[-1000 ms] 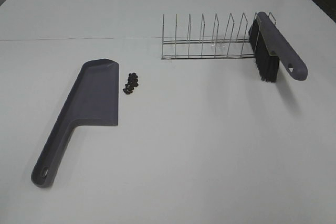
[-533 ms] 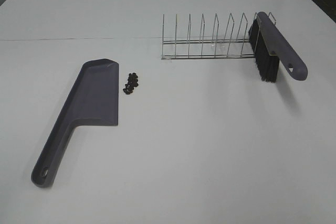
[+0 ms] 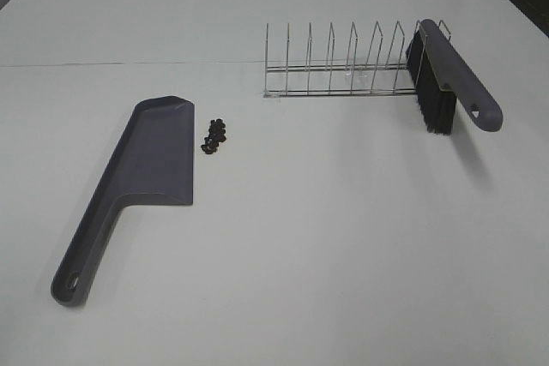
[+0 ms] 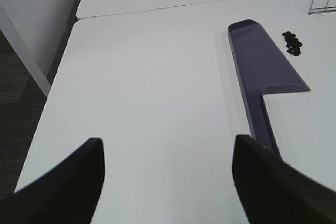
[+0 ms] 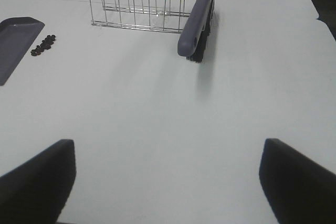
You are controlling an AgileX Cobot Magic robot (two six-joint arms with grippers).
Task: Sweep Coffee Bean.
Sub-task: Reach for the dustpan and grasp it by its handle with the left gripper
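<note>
Roughly a dozen coffee beans (image 3: 214, 135) lie clustered on the white table (image 3: 343, 237), just beside the blade of the grey-purple dustpan (image 3: 146, 169). A brush (image 3: 450, 70) sits propped at one end of the wire rack (image 3: 343, 70). The left gripper (image 4: 168, 145) is partly open and the right gripper (image 5: 167, 148) is open, both holding nothing.

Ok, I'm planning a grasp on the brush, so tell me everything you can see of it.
The brush has a grey-purple, plastic-looking handle with a hanging hole at its free end and black bristles underneath. It leans in the right end of the wire rack, bristles pointing down toward the white table, handle end jutting out past the rack.
</note>
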